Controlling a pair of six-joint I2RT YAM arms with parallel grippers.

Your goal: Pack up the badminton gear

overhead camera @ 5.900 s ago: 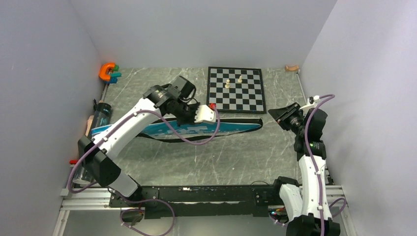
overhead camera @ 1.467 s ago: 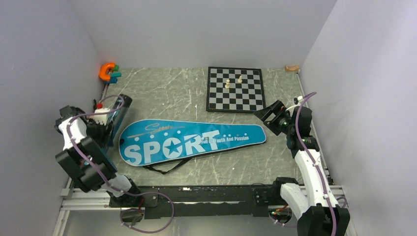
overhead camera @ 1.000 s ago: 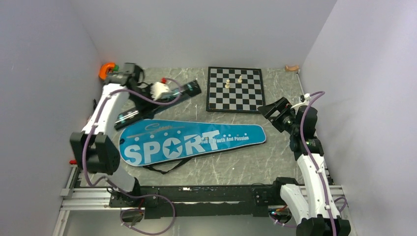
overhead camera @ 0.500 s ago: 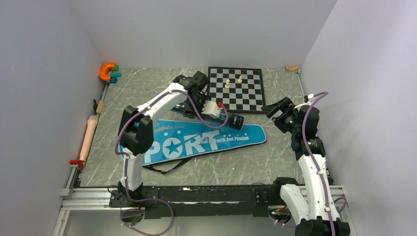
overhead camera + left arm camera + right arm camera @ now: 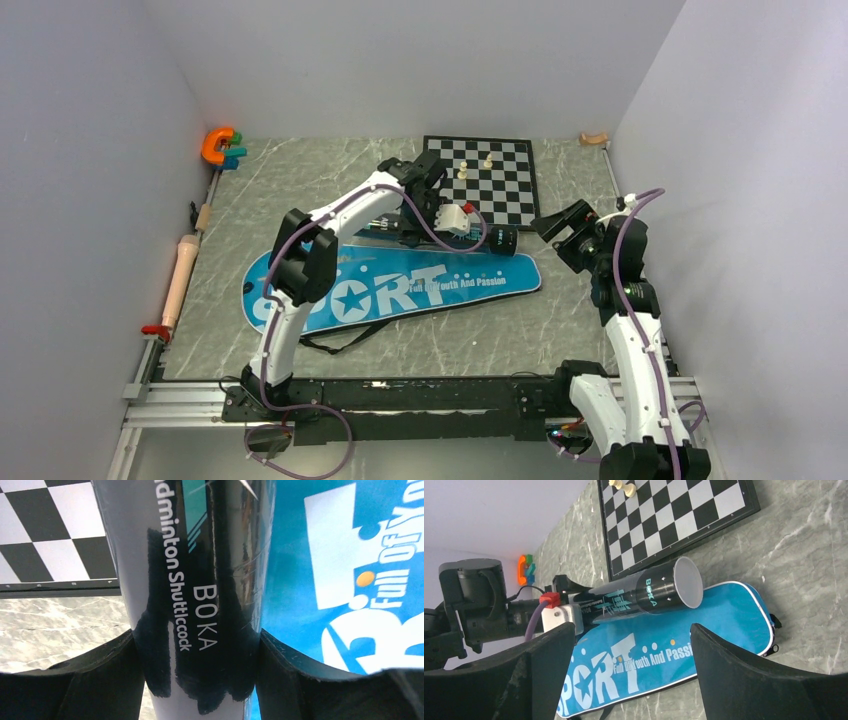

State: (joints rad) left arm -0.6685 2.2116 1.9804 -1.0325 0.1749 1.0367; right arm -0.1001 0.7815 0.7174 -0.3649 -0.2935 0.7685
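The long black tube, printed "Badminton Shuttlecock", is held level between the jaws of my left gripper. It hangs over the top edge of the blue "SPORT" racket bag, just in front of the chessboard. In the left wrist view the tube fills the gap between both fingers, with the bag underneath. My right gripper stands open and empty beyond the bag's narrow right end. Its view shows the tube's capped end above the bag.
A black-and-white chessboard with two pale pieces lies at the back. An orange clamp tool sits in the back left corner. A wooden-handled tool lies along the left edge. A small wooden piece rests at the back right.
My left arm has carried the tube from the left side of the table across to the right, and it now hangs over the bag near the chessboard. The right arm has barely moved.
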